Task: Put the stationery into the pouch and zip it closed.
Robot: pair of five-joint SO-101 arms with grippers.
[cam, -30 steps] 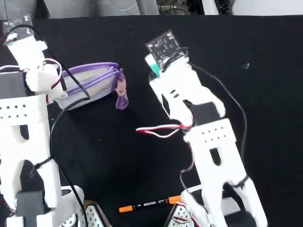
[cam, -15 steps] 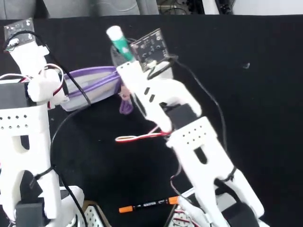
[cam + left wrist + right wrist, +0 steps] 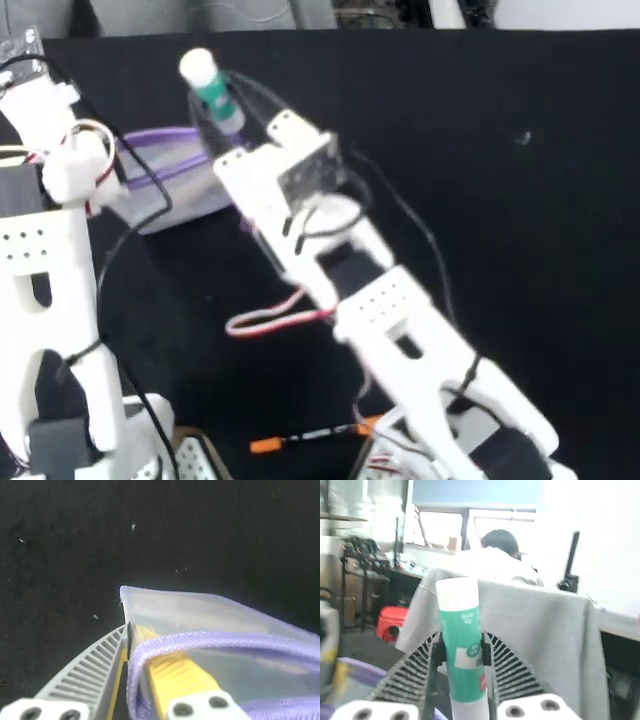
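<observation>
The glue stick (image 3: 212,92) leans, white cap uppermost.

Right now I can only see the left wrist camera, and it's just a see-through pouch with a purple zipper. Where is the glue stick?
Observer: The green and white glue stick is clamped in the right end effector, up beside the see-through purple-zippered pouch, not inside it.
Operator: Which way is it pointing?
Observer: In the high view it is tilted, with one white end sticking out past the fingertips.
Operator: Is anything else left to pack?
Observer: Yes, a black pen with orange ends lies on the black table, down near the arms' bases.
</observation>
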